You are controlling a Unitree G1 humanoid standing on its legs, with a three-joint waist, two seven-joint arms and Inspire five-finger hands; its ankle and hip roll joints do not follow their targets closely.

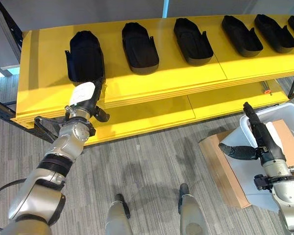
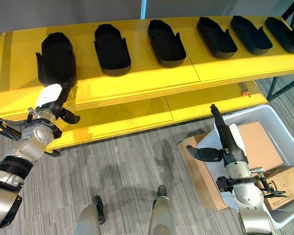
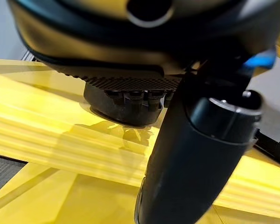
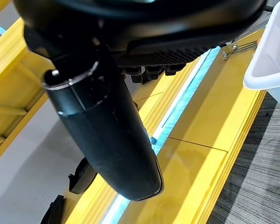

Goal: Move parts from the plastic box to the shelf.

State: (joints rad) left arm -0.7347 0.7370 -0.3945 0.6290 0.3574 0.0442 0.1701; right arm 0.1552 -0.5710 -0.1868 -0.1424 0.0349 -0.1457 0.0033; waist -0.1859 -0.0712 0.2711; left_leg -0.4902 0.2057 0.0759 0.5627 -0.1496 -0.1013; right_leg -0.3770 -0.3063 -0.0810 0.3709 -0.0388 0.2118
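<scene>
Several black moulded parts lie in a row on the top board of the yellow shelf. My left hand reaches up to the near end of the leftmost part, fingers straight against it and thumb spread to the side. The left wrist view has that part's end just past the hand, resting on the board. Over the far-left rim of the white plastic box, my right hand is open, fingers straight, thumb out, holding nothing.
Brown cardboard and a small carton lie inside the box. A cardboard box sits on the carpet under it. The shelf's lower board is bare but for a small orange item.
</scene>
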